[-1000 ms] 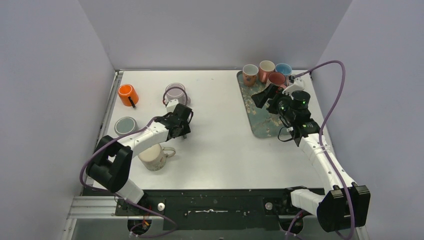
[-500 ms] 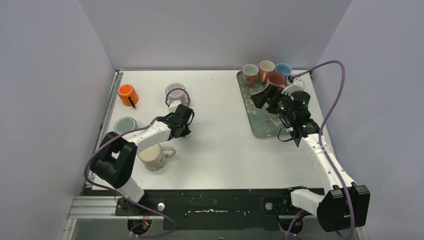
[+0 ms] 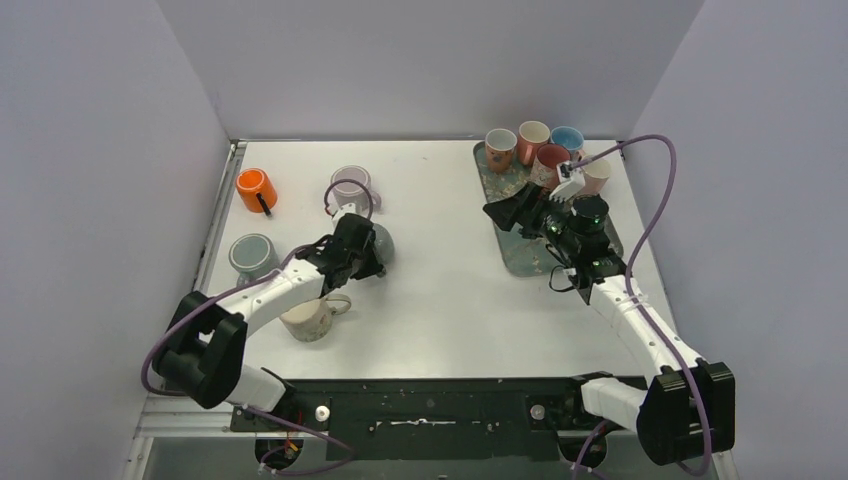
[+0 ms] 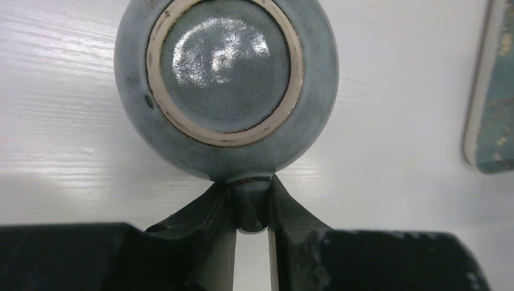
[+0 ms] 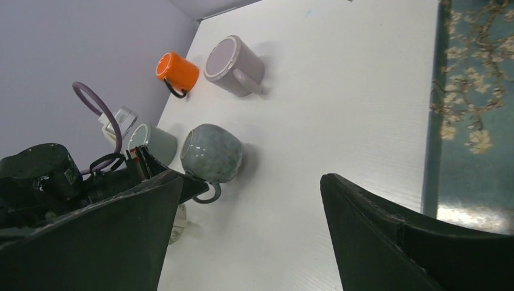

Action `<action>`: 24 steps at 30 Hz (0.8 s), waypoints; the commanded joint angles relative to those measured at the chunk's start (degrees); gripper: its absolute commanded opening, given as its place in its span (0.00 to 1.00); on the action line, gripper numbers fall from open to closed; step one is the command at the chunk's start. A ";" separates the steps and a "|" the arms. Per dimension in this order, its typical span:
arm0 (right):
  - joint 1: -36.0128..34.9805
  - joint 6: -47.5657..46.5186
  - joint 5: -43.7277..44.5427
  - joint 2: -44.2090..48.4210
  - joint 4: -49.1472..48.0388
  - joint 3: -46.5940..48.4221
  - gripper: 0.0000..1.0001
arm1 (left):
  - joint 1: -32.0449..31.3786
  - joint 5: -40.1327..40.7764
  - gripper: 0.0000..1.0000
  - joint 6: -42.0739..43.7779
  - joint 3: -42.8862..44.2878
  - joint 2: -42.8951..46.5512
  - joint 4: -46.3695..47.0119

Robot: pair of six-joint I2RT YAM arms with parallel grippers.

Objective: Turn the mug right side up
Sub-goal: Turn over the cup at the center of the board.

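Note:
The mug (image 3: pixel 381 240) is round and blue-grey and stands upside down on the white table, its ringed base facing up (image 4: pixel 224 66). My left gripper (image 4: pixel 251 212) is shut on its handle, pinching it from the near side, and in the top view the gripper (image 3: pixel 364 262) sits just left of the mug. In the right wrist view the mug (image 5: pixel 213 153) lies off to the left on the table. My right gripper (image 5: pixel 251 182) is open and holds nothing; it hangs over the tray's left edge (image 3: pixel 510 210).
A patterned tray (image 3: pixel 520 255) at the right holds several upright mugs (image 3: pixel 535 145). An orange mug (image 3: pixel 256 190) stands upside down at the far left. A lilac mug (image 3: pixel 350 185), a grey upside-down mug (image 3: pixel 250 255) and a cream mug (image 3: pixel 310 315) surround the left arm.
My left gripper has shut on the mug's handle and drawn back toward me, uncovering the mug. The right arm has swung left, off the tray's mugs, with its jaws narrowing slightly.

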State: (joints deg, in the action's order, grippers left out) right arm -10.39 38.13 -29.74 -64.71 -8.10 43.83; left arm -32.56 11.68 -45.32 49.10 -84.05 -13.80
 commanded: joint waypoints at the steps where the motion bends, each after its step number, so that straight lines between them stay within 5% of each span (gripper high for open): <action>1: -3.10 3.22 -3.47 -0.06 -9.45 -2.97 0.85 | 0.04 -5.48 0.00 -1.80 -1.39 8.08 17.88; 12: -12.02 16.35 -5.69 -2.74 -31.88 -12.22 0.52 | -0.21 -18.16 0.00 -5.99 -7.11 14.53 37.88; 19: -14.59 26.18 -12.95 -8.53 -48.31 -12.52 0.44 | -0.97 -24.79 0.00 -5.82 -9.51 17.47 48.10; 24: -15.04 26.56 -15.52 -9.19 -48.57 -11.32 0.42 | -1.28 -29.76 0.00 -4.67 -11.19 19.18 54.05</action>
State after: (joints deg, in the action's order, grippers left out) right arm -24.91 62.43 -41.91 -74.00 -48.23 31.27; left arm -33.43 -11.94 -50.89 37.21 -69.04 22.41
